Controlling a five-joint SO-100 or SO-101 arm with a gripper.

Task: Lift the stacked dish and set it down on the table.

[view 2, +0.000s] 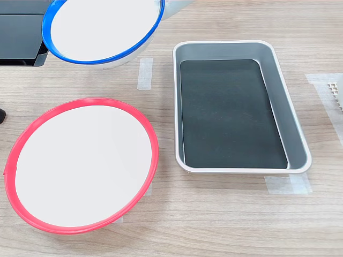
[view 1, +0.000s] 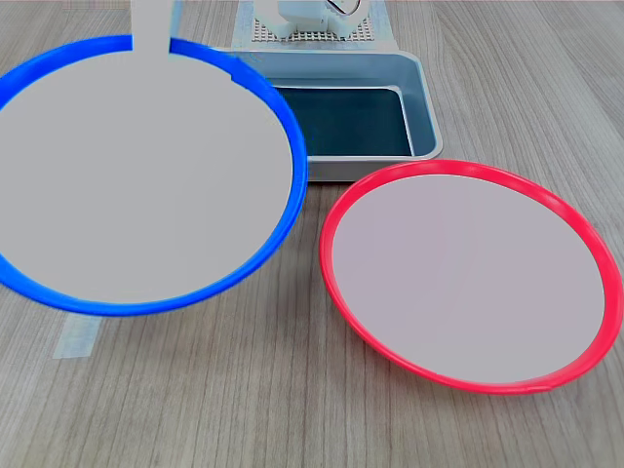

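Note:
The stacked dish (view 1: pixel 136 175), a round plate with a blue rim and pale grey centre, fills the first exterior view's left and overlaps the tray's near corner. In the second exterior view the dish (view 2: pixel 102 27) sits at the top left, tilted with its white underside showing, apparently held above the table (view 2: pixel 214 214). My gripper (view 1: pixel 151 34) shows as a pale flat finger crossing the dish's far rim; in the second exterior view only a white part of the gripper (view 2: pixel 170 8) shows at the rim. The jaws look shut on that rim.
A same-sized red-rimmed plate (view 1: pixel 468 278) (view 2: pixel 80 163) lies flat on the table. A grey rectangular tray (view 1: pixel 429 117) (view 2: pixel 295 112) with a dark bottom stands beside it. Pale tape strips (view 1: pixel 76 336) (view 2: pixel 144 72) mark the wood. A black object (view 2: pixel 21 32) sits at the second exterior view's top left.

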